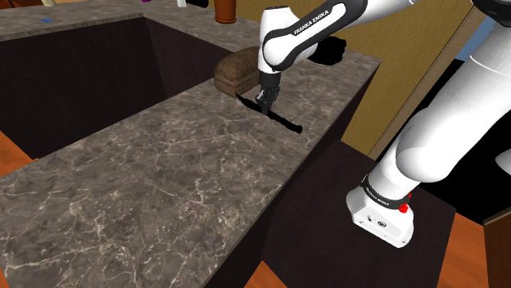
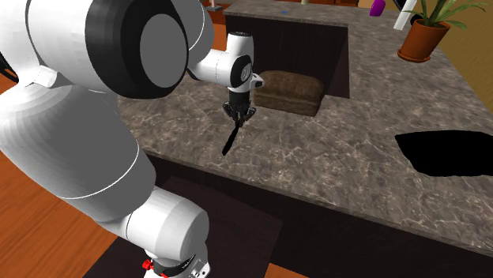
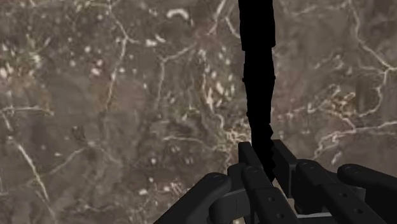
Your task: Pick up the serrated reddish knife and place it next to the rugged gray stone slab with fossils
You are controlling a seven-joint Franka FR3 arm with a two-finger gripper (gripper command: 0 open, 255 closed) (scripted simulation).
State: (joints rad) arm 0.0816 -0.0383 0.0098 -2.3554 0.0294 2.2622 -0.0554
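The marbled worktop filled most of the shoulder view, carrying everything within reach of the white arm, which bent down over its upper middle. The slab, a flat black shape, sat at the second exterior view's right edge, so any carry looked fairly long. The knife, drawn black, ran from beside a brown lump toward the worktop's edge. The jaws were around its middle, apparently to lift it.

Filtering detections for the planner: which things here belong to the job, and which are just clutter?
Job: knife, drawn black; black slab; gripper, at the knife's middle.
Clutter: brown lump; potted plant; purple thing.
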